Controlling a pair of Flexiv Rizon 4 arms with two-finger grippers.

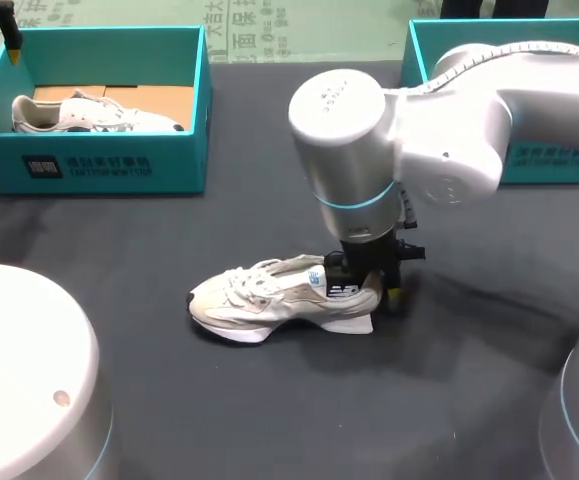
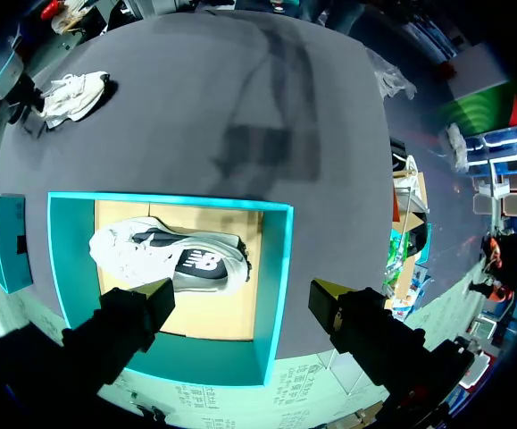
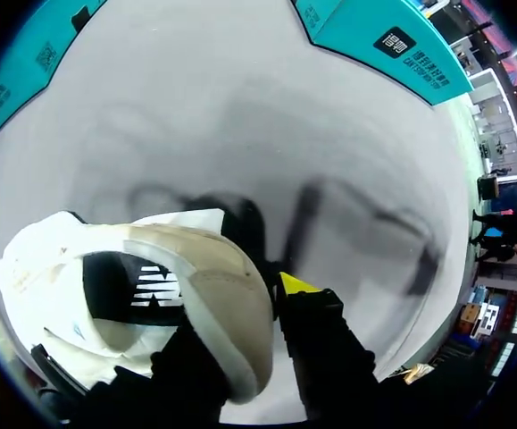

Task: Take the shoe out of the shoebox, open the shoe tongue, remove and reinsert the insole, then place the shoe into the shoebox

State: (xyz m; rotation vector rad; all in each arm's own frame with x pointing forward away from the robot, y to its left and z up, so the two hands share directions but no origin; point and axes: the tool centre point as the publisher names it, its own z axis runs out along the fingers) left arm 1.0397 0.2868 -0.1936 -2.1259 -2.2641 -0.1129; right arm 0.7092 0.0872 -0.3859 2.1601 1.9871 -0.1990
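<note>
Shoe [image 1: 269, 300]: light, soft; we would hold its stiffer heel.
Right claw [image 1: 374, 290]: opening at the heel.
Left claw [image 2: 242, 293]: apart.

Head camera: fixed, above and behind us, pitched down on the counter [image 1: 269, 410], wide and distant. From frame centre we log the left shoebox [image 1: 99, 165] at 10 o'clock, the right shoebox [image 1: 569, 165] at 2, the loose shoe [image 1: 269, 300] near 6.

Left wrist camera: high, facing straight down past our left end effector [image 2: 242, 295] into that left shoebox. The loose shoe shows small, about 11 o'clock ahead.

Right wrist camera: very close, looking along our right end effector [image 3: 249, 308] at the loose shoe's heel, with the right shoebox beyond at 1 o'clock.
</note>
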